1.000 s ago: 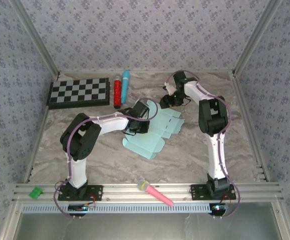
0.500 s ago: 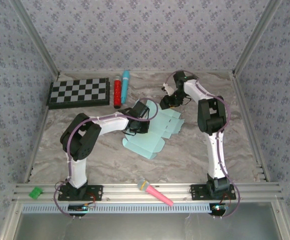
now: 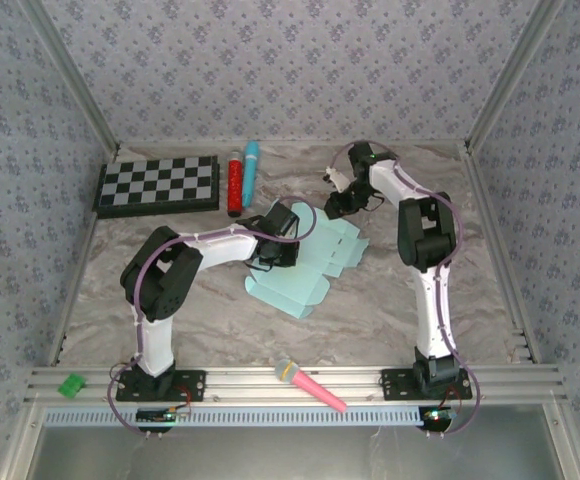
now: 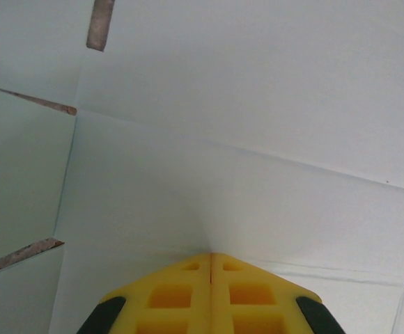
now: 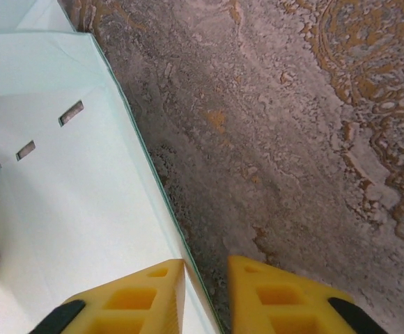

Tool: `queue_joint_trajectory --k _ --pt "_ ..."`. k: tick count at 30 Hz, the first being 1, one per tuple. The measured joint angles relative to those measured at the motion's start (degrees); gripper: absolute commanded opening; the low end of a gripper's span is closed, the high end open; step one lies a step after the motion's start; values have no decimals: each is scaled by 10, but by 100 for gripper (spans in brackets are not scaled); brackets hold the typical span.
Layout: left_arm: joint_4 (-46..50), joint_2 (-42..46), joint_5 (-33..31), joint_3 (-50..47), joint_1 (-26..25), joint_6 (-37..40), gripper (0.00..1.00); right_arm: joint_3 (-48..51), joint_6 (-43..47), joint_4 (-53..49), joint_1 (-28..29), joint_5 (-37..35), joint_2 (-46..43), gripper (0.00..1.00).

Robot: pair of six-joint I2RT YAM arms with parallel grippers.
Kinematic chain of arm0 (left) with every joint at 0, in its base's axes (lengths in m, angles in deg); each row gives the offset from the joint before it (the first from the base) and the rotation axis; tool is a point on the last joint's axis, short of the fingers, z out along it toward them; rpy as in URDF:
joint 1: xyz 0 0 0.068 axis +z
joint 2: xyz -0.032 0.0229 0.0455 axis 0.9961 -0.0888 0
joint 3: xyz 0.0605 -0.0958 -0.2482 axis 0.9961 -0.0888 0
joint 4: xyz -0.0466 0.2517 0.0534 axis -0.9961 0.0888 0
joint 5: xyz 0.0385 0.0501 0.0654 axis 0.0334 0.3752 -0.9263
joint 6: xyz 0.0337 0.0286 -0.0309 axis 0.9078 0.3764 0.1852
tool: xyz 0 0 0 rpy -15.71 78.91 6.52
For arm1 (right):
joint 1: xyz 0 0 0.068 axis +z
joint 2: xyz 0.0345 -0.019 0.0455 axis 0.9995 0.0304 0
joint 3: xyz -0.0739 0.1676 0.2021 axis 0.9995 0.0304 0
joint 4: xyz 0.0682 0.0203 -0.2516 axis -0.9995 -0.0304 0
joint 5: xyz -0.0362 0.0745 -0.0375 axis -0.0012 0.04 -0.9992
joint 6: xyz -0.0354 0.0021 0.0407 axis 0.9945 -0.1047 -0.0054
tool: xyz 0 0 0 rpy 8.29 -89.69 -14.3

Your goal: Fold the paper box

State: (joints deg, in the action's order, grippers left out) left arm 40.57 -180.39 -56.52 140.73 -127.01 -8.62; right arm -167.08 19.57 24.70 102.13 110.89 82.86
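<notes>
The paper box [image 3: 315, 268] lies as a flat pale mint-blue die-cut sheet in the middle of the table. My left gripper [image 3: 273, 250] rests on the sheet's left part. In the left wrist view its yellow fingers [image 4: 181, 292] are shut together with nothing between them, tips [image 4: 210, 255] down on the paper box [image 4: 244, 139]. My right gripper [image 3: 338, 206] sits at the sheet's far edge. In the right wrist view its jaws [image 5: 207, 263] stand a narrow gap apart, and the raised edge of the paper box [image 5: 63, 195] runs between them.
A checkerboard [image 3: 158, 184] lies at the back left, with a red tube [image 3: 235, 184] and a cyan tube [image 3: 250, 172] beside it. A pink microphone-like object [image 3: 310, 385] lies on the front rail, and a green piece [image 3: 71, 384] at the front left. Bare marbled table [image 3: 370, 310] surrounds the sheet.
The right gripper's jaws have narrowed around the sheet's far edge, and its wrist has shifted slightly. The left arm and the sheet have stayed put.
</notes>
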Motion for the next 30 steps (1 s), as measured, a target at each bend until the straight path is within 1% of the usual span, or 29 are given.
queue_joint_trajectory --k 2,4,8,12,18,21,24,27,30 --pt "-1 1 0 -1 0 0 1 34 12 23 0 -4 -24 16" --pt "-6 5 0 -7 0 0 4 63 23 43 1 -5 -49 14" --pt "-10 19 0 -25 1 3 17 94 51 69 5 -6 -83 9" --pt "-10 46 -3 -41 1 4 27 105 77 92 10 -10 -99 4" --pt "-22 106 -24 -76 4 0 33 135 118 128 12 -25 -122 2" --pt "-28 133 -37 -101 17 -5 31 147 140 136 14 -33 -135 1" --pt "-32 141 -39 -122 37 -7 28 149 157 143 18 -43 -143 1" --pt "-35 141 -40 -145 50 -9 22 155 169 155 25 -56 -151 1" --pt "-35 141 -31 -165 50 -10 15 170 179 174 33 -73 -165 1"
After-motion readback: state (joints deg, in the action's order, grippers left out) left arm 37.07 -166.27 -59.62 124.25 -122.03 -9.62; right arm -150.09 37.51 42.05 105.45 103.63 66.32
